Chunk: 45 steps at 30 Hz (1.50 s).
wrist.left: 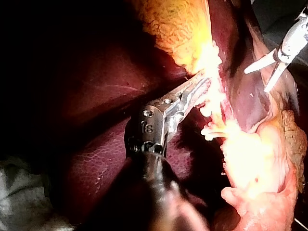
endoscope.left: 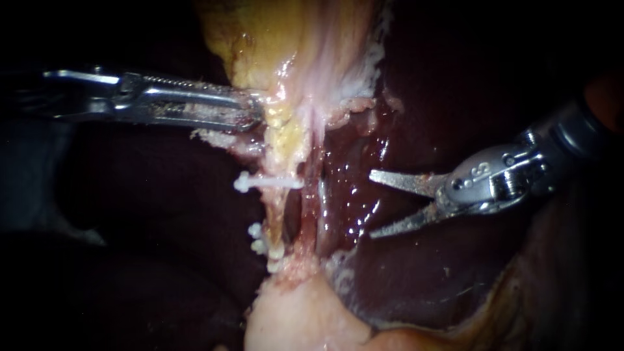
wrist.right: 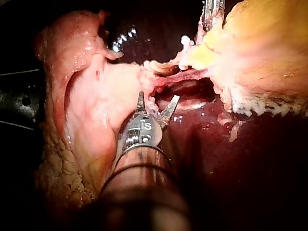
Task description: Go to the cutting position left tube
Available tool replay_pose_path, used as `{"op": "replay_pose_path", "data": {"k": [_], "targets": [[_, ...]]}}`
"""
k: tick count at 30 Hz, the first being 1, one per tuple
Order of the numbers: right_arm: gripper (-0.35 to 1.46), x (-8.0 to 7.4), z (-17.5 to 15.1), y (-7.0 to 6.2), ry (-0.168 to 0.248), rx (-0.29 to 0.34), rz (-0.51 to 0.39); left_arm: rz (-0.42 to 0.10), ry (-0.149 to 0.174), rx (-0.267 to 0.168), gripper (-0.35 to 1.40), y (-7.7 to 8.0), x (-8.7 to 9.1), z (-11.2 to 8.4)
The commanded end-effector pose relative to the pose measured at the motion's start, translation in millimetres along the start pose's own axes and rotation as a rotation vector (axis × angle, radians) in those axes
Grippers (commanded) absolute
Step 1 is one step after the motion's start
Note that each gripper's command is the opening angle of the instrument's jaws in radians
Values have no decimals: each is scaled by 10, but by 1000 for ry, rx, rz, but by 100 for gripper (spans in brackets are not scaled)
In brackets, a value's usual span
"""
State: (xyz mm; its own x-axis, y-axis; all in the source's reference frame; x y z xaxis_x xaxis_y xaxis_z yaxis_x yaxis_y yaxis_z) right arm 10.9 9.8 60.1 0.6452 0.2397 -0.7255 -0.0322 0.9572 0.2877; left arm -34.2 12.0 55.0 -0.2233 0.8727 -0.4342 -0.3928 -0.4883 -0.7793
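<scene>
Left instrument (endoscope.left: 255, 112) enters from 9 o'clock in the endoscope view, jaws pressed together on the lower end of the gallbladder (endoscope.left: 260, 39), which is yellowish and pale at 12 o'clock. Under that grip the left tube (endoscope.left: 277, 218) runs down toward 6 o'clock, just left of centre. An upper clip (endoscope.left: 266, 182), white, crosses it high up. The lower clips (endoscope.left: 258, 246) sit further down, on its 9 o'clock side. A dark gap separates it from the right tube (endoscope.left: 317, 201), just beside it at 3 o'clock. Liver (endoscope.left: 416, 273) is dark red and wet behind everything. Right instrument (endoscope.left: 372, 204) comes in from 3 o'clock, blades spread wide and holding nothing. Its tips are over the liver, near the right tube but apart from it, and clear of the left tube. In the right wrist view the spread blades point at the tubes and stop short of them.
</scene>
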Motion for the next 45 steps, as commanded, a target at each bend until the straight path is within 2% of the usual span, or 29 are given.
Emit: {"op": "replay_pose_path", "data": {"k": [1,6,11,14,18,24,28,33,38,45], "targets": [[145,0,0,0,0,0,0,-7,-1,-3,-35,0,2,-5],[145,0,0,0,1,3,0,-15,-6,-6,-35,6,15,-32],[145,0,0,0,3,8,1,-24,17,-5,-35,15,27,-62],[145,1,-1,0,16,19,2,-26,22,-2,-35,17,29,-70],[145,6,2,-3,58,48,22,-26,22,-2,-35,17,28,-70],[145,25,21,-21,121,108,82,-26,22,-2,-35,17,28,-70],[145,32,45,-32,130,137,101,-26,22,-1,-35,18,28,-70],[145,29,76,-41,134,167,114,-26,23,-1,-35,18,28,-70],[145,22,97,-39,134,184,131,-26,23,-1,-35,19,28,-69],[145,9,118,-25,133,205,160,-26,23,0,-35,19,28,-69]]}}
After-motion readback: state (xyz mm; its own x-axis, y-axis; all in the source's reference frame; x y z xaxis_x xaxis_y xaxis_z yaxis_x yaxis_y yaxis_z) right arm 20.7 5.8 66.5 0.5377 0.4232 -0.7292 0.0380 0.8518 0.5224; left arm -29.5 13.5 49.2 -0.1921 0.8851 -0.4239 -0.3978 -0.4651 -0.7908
